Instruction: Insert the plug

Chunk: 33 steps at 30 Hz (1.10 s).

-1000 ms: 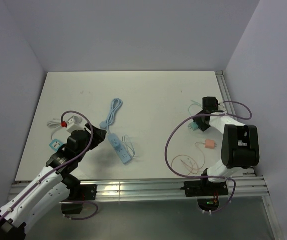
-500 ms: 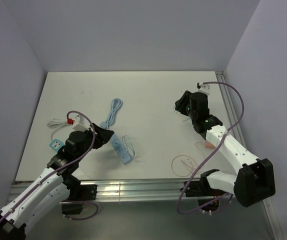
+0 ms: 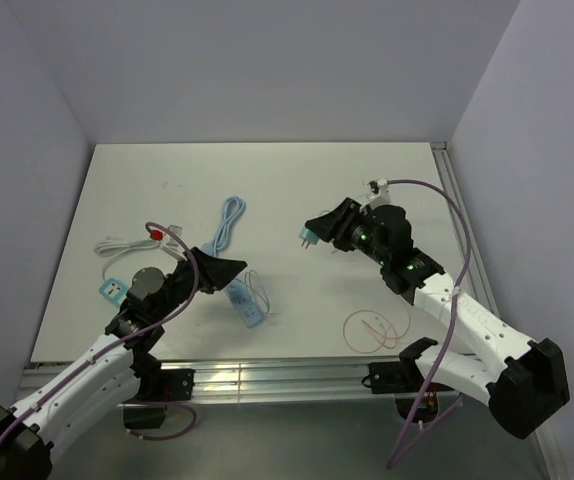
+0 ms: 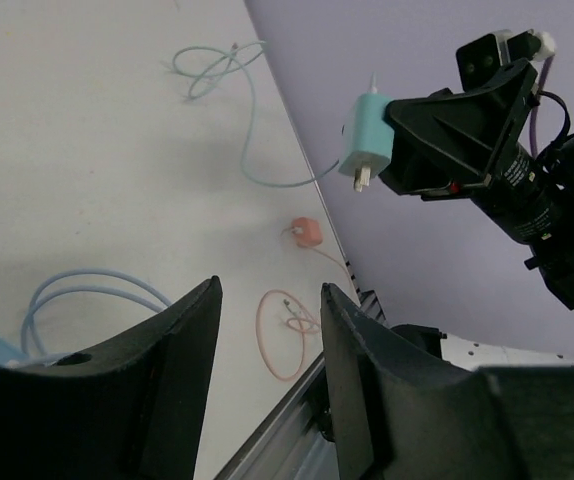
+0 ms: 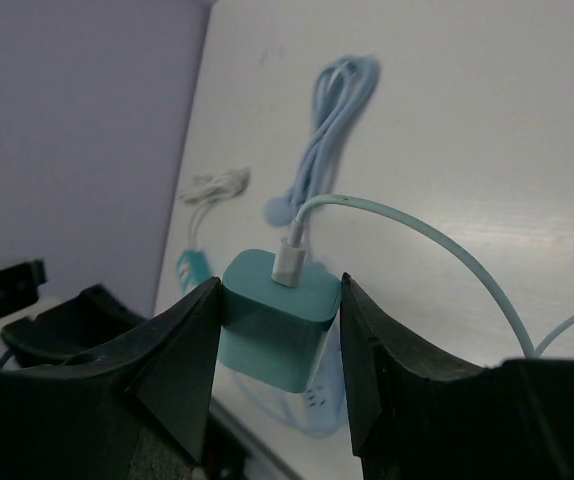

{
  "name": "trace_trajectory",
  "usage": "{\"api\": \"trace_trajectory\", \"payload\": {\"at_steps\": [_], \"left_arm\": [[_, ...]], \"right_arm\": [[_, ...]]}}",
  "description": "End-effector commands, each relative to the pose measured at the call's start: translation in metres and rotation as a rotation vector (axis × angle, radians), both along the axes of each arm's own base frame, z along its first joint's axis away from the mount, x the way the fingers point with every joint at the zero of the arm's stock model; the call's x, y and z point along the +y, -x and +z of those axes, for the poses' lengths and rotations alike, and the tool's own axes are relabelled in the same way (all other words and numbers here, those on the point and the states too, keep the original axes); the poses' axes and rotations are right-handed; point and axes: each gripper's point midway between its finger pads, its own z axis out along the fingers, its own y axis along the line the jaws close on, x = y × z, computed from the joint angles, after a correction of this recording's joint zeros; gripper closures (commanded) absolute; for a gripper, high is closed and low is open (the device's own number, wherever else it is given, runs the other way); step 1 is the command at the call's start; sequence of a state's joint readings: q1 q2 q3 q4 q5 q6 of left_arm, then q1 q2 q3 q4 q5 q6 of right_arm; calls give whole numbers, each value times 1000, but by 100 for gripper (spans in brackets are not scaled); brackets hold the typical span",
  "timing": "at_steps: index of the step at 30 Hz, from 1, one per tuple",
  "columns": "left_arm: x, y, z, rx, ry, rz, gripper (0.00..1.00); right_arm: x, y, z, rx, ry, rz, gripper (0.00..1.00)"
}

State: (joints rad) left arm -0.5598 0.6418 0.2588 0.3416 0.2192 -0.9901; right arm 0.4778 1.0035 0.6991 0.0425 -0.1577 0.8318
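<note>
A teal plug (image 5: 272,330) with a white connector and a teal cable is clamped between the fingers of my right gripper (image 5: 279,283). It hangs in the air over mid-table, prongs pointing down toward the front. The left wrist view shows that same plug (image 4: 367,135) too. The light-blue power strip (image 3: 246,304) lies flat at front centre, and part of it shows under the held plug (image 5: 317,400). My left gripper (image 3: 229,270) hovers over the strip's far end. Its jaws (image 4: 269,290) stand apart, and only the table and a pink cable loop show between them.
The strip's coiled blue cord (image 3: 227,222) lies behind it. A white cable (image 3: 112,245) and a small teal piece (image 3: 112,290) sit at the left. A pink cable loop (image 3: 372,328) lies front right and a pink plug (image 4: 307,232) near the right rail.
My right arm has swung from the back right toward the centre, carrying the teal plug up off the table. My left gripper has moved right over the strip, and its jaws have narrowed.
</note>
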Motion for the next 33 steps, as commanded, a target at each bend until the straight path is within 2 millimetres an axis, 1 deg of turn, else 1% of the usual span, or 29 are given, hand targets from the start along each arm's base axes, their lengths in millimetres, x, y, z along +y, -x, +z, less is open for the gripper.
{"api": "trace_trajectory", "payload": {"at_steps": [1, 2, 3, 5, 6, 7, 8, 9, 10, 12, 13, 14, 15, 16, 18, 19, 22, 30, 33], "left_arm": [[-10, 8, 28, -105, 82, -74, 50], [-11, 9, 27, -103, 80, -79, 51], [-11, 9, 27, -105, 76, -80, 52], [-12, 8, 26, -102, 63, -79, 52], [-12, 8, 28, -108, 61, -77, 52], [-12, 8, 28, -109, 54, -72, 51], [-12, 8, 28, -110, 50, -71, 50], [-12, 9, 30, -117, 51, -73, 49], [-12, 9, 32, -126, 51, -67, 48], [-13, 10, 32, -127, 48, -70, 44], [-14, 10, 35, -133, 49, -70, 43], [-14, 10, 34, -133, 40, -70, 41], [-15, 10, 33, -130, 35, -69, 39], [-15, 9, 34, -133, 30, -65, 38], [-17, 9, 33, -132, 25, -65, 38], [-18, 9, 34, -137, 27, -68, 38], [-19, 10, 35, -142, 29, -71, 36], [-20, 10, 35, -140, 29, -65, 35], [-20, 8, 30, -122, 22, -56, 36]], "right_arm": [[34, 18, 31, -9, -143, 90, 92], [44, 27, 31, -1, -141, 119, 92], [47, 26, 29, 3, -133, 109, 92], [60, 34, 32, 8, -143, 145, 92], [64, 34, 29, 17, -139, 150, 92], [67, 34, 32, 15, -143, 151, 92], [72, 36, 33, 14, -145, 162, 92], [79, 39, 29, 27, -137, 179, 92], [83, 39, 33, 22, -140, 181, 92], [92, 39, 31, 33, -131, 191, 92], [98, 43, 34, 30, -135, 203, 92], [102, 43, 35, 30, -138, 207, 92], [106, 43, 32, 40, -134, 213, 92], [112, 46, 36, 36, -140, 228, 92], [117, 45, 34, 45, -133, 227, 92], [123, 48, 37, 43, -136, 241, 92], [132, 51, 35, 55, -130, 258, 92], [148, 59, 30, 70, -126, 295, 92], [153, 62, 30, 72, -131, 308, 92]]}}
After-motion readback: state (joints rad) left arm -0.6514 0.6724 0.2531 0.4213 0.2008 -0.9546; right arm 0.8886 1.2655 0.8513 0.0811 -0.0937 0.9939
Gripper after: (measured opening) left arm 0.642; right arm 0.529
